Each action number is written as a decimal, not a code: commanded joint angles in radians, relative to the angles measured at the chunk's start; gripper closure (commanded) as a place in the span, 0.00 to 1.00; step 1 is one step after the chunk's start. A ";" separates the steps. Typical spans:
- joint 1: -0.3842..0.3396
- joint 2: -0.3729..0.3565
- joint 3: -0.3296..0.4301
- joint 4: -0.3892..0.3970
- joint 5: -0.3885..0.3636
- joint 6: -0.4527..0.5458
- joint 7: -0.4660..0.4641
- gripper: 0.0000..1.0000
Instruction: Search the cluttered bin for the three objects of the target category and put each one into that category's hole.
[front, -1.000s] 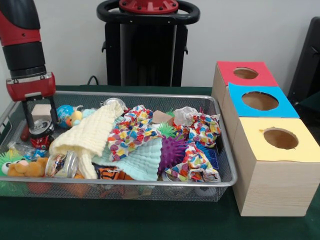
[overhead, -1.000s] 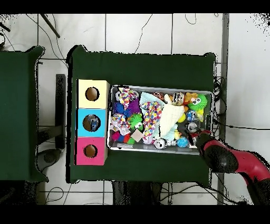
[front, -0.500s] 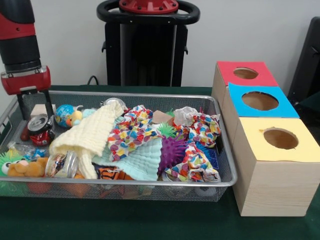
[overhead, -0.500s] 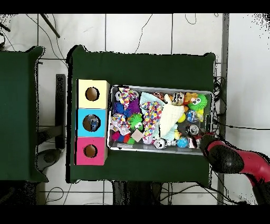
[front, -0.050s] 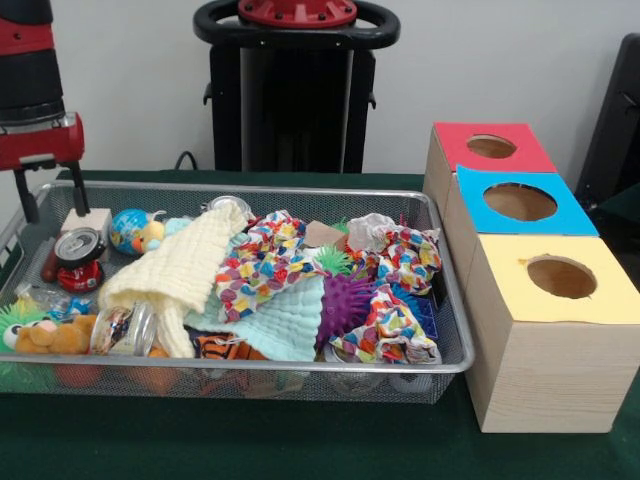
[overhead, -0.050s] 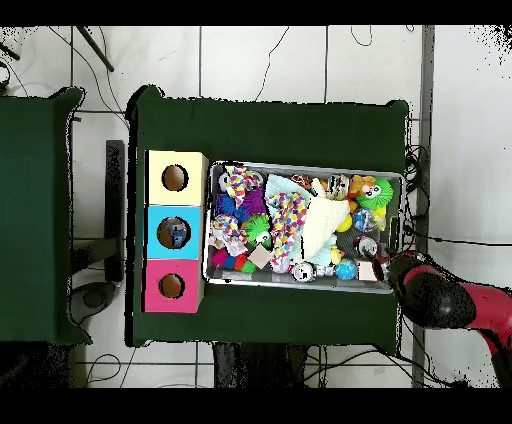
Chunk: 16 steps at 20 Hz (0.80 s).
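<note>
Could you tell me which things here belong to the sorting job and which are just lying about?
Job: gripper, bin with its clutter, red box, blue box, yellow box.
Lying about: side table, floor cables.

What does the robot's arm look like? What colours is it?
The arm is a fat round tube, black with red bands. At its end sits a red block with a silvery edge, and two thin black fingers stick down from it: that is the tool. From above, the arm looks red with a black round end.
</note>
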 joint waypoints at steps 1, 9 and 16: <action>0.020 -0.014 0.054 -0.060 0.015 0.095 -0.214 0.00; 0.100 0.092 -0.039 -0.183 0.013 0.046 -0.012 0.00; 0.169 0.089 -0.189 -0.221 0.096 -0.065 0.312 0.00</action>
